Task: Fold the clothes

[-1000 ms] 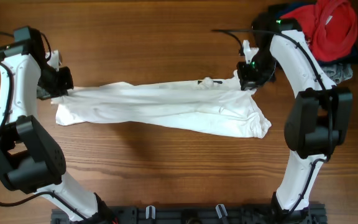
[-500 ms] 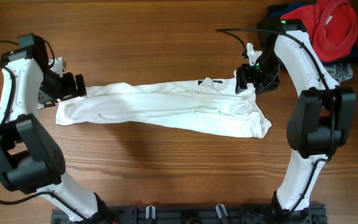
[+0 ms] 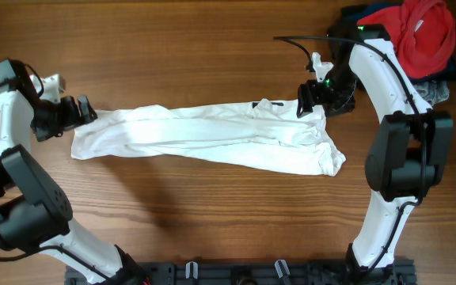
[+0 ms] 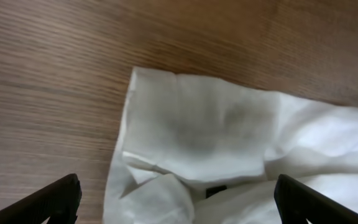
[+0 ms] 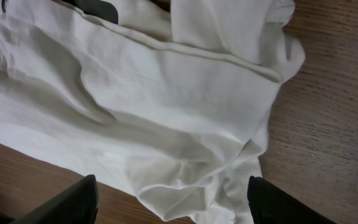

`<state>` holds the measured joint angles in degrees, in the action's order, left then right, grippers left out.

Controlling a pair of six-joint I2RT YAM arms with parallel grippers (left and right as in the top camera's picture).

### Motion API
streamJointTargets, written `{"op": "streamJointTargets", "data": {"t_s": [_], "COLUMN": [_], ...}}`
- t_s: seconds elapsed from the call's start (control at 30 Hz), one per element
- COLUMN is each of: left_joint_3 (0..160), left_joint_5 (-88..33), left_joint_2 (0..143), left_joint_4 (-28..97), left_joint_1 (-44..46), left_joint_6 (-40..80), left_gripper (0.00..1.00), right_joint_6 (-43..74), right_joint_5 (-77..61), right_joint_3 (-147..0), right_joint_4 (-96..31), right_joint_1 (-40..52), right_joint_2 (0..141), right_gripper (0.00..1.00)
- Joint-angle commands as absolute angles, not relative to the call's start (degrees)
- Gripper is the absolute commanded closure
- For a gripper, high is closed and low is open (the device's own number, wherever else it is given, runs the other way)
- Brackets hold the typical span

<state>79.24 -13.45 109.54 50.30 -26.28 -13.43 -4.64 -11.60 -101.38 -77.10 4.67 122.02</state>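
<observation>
Grippers gape wide: left gripper point(image 3: 85, 109) and right gripper point(image 3: 308, 104) at opposite T-shirt point(image 3: 212, 139) ends.

The overhead camera looked straight down from far off, taking in the whole table point(image 3: 212, 47) and both arms. The left wrist camera sat close, facing out between the fingers point(image 4: 55, 202) of the left gripper point(image 4: 176, 186) at the T-shirt point(image 4: 216, 130) end just ahead of them. The right wrist camera, equally near, looked past the fingers point(image 5: 67, 202) of the right gripper point(image 5: 173, 183) onto the opposite end. All three views shared the T-shirt.
</observation>
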Motion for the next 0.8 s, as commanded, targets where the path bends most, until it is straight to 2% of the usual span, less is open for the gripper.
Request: {"op": "streamJointTargets", "data": {"t_s": [0.0, 0.27, 0.47, 0.53, 0.6, 0.67, 0.7, 0.73, 0.77], "left_joint_3": [75.2, 65.6, 57.9, 56.8, 56.4, 56.4, 56.3, 56.3, 56.3], "left_joint_5": [-16.5, -9.4, -10.4, -13.8, -17.7, -21.7, -22.5, -22.5, -22.5], "left_joint_2": [110.7, 110.8, 112.4, 113.4, 113.7, 113.7, 113.7, 113.7, 113.7], "left_joint_4": [47.2, 38.5, 28.0, 26.5, 26.2, 26.4, 26.6, 26.9, 27.3], "left_joint_1": [-26.5, -26.7, -27.2, -27.2, -27.2, -27.2, -27.2, -27.2, -27.2], "left_joint_6": [-17.3, -15.7, -13.0, -13.0, -13.0, -13.0, -13.0, -13.0, -13.0], "left_gripper": [0.0, 0.0, 0.02, 0.15, 0.36, 0.45, 0.53, 0.69, 0.79], "right_joint_6": [-5.9, -6.0, -6.0, -5.9, -5.7, -4.6, -4.3, -4.3, -4.3], "right_joint_5": [-12.6, -12.5, -12.6, -12.6, -12.6, -12.6, -12.6, -13.1, -13.5], "right_joint_3": [-101.1, -101.1, -101.1, -101.1, -101.1, -101.1, -101.1, -101.1, -101.1], "right_joint_4": [-76.9, -76.5, -76.3, -76.3, -76.1, -75.7, -75.7, -75.7, -75.7], "right_joint_1": [4.6, 4.6, 4.6, 4.6, 4.6, 4.6, 4.6, 4.6, 4.6], "right_joint_2": [120.9, 120.9, 120.9, 120.9, 120.9, 120.9, 120.9, 120.9, 120.9], "right_gripper": [0.22, 0.2, 0.2, 0.2, 0.2, 0.2, 0.2, 0.2, 0.2]}}
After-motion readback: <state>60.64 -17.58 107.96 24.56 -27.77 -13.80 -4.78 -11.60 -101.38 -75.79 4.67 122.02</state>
